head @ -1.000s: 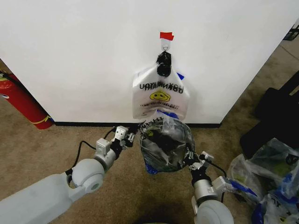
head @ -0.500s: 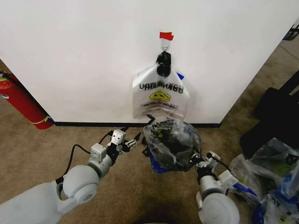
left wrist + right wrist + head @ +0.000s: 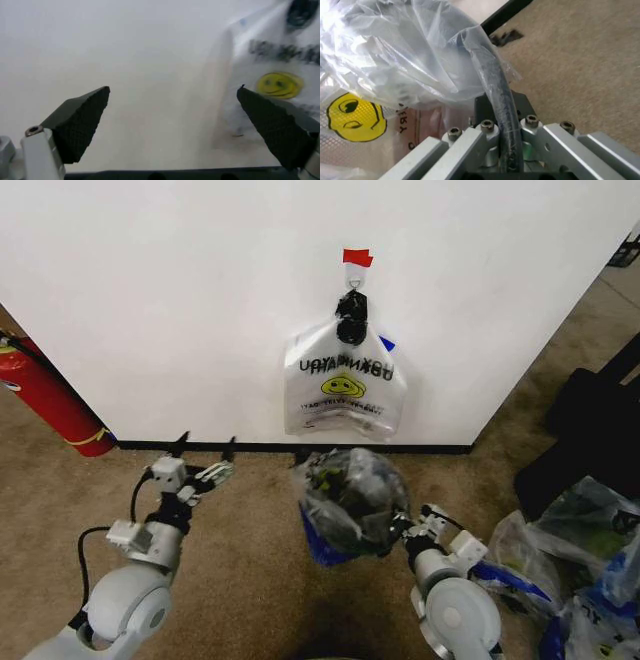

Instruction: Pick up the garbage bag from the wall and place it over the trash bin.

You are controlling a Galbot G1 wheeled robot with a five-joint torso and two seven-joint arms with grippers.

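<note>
Head view: left gripper [image 3: 203, 458] is seen lower left of frame, above the carpet [image 3: 250, 580], fingers spread wide, nothing held, well apart from the bag
Left wrist view: both black pads [image 3: 80, 122] are seen far apart w/ bare wall [image 3: 125, 56] between; the smiley bag [image 3: 270, 75] is at right of frame
Right gripper [image 3: 412, 530]: lower centre-right of frame, clamped shut on the trash bin [image 3: 350, 500] rim
Right wrist view: the black rim wire [image 3: 495, 93] is pinched between the metal fingers, w/ plastic draped over it
Garbage bag [image 3: 345, 485]: clear plastic w/ blue edge, stretched over the bin, centre of frame, just below the smiley bag
Smiley bag: hung from a hook [image 3: 352, 278] under red tape [image 3: 356, 256], upper centre
Fire extinguisher [image 3: 45, 405]: left edge, by the wall
Stuffed bags [image 3: 570, 570]: lower right corner
</note>
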